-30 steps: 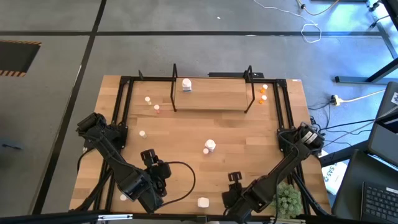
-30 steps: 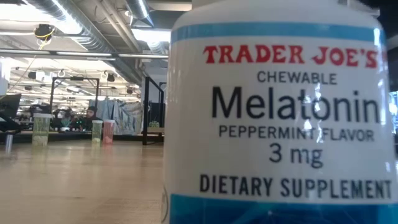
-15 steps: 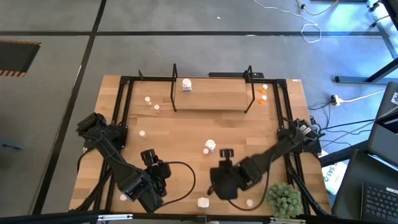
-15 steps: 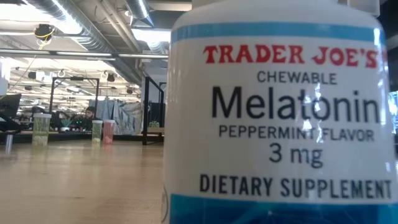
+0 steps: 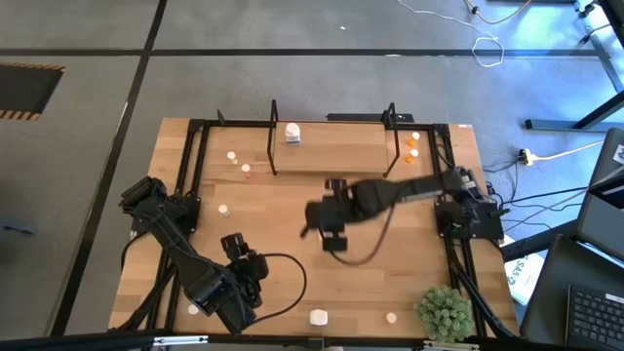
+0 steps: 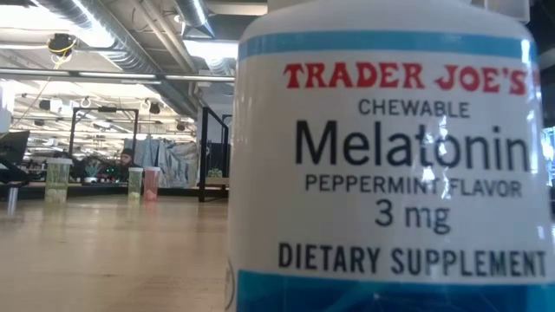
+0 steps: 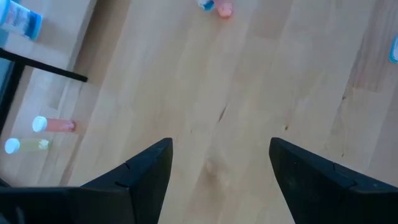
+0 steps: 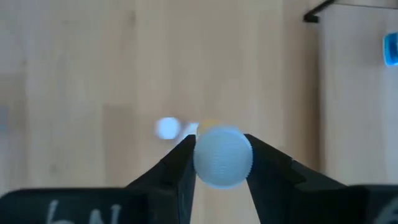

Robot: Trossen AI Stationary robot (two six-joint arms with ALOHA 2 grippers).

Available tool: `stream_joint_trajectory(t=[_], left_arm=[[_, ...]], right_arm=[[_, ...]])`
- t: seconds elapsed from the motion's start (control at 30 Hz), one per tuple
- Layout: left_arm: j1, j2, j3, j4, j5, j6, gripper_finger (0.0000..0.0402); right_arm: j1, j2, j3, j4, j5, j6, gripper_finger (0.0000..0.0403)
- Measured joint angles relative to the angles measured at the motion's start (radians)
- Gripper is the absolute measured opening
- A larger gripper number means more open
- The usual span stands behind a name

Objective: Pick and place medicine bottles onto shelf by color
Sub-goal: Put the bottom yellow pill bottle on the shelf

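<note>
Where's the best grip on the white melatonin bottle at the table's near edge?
From straight above, fingers across the upper body of the white melatonin bottle. It stands upright, label level in the low view, and its round body suits any finger angle.

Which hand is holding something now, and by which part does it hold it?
The right hand holds a small bottle by its white ribbed cap, one finger on each side. The left hand is open and holds nothing.
</note>
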Motion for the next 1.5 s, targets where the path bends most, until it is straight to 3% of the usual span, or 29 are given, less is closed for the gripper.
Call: stream_joint_trajectory(t=[0.37,0.53,0.67,1.1,1.5], left_arm=[[0.017,-0.07,0.001,-0.174,-0.102,-0.193,0.0263],[0.044,-0.158,0.001,-0.174,-0.167,-0.182,0.0263],[0.087,-0.214,0.0,-0.175,-0.177,-0.164,0.0263],[0.234,-0.271,0.0,-0.174,-0.192,-0.051,0.0263],[0.244,-0.269,0.0,-0.174,-0.185,0.0,0.0263]], right_arm=[[-0.339,0.0,0.0,0.127,-0.202,-0.233,0.0124],[-0.492,0.0,0.0,0.208,-0.298,-0.26,0.0124],[-0.576,0.0,0.0,0.224,-0.303,-0.258,0.0124],[-0.657,0.01,-0.08,0.333,-0.301,-0.139,0.0124],[-0.675,0.01,-0.209,0.47,-0.301,-0.241,0.0124]])
